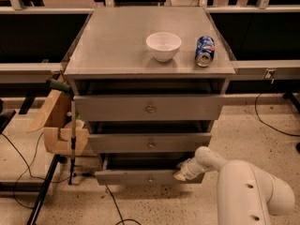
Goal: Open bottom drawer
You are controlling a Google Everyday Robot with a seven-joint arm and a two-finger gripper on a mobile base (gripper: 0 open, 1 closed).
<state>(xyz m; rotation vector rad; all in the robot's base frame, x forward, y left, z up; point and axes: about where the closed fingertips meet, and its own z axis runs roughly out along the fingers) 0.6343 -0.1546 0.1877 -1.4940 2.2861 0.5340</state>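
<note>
The bottom drawer point(131, 177) is lowest in the grey cabinet point(117, 55), its front running sideways. The gripper point(180, 175) is at this front, beyond the knob point(150, 178) on the can's point(205, 50) side. Whether it grips, I cannot tell.

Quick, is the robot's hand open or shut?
The gripper is at the right end of the bottom drawer; open or shut cannot be told.
</note>
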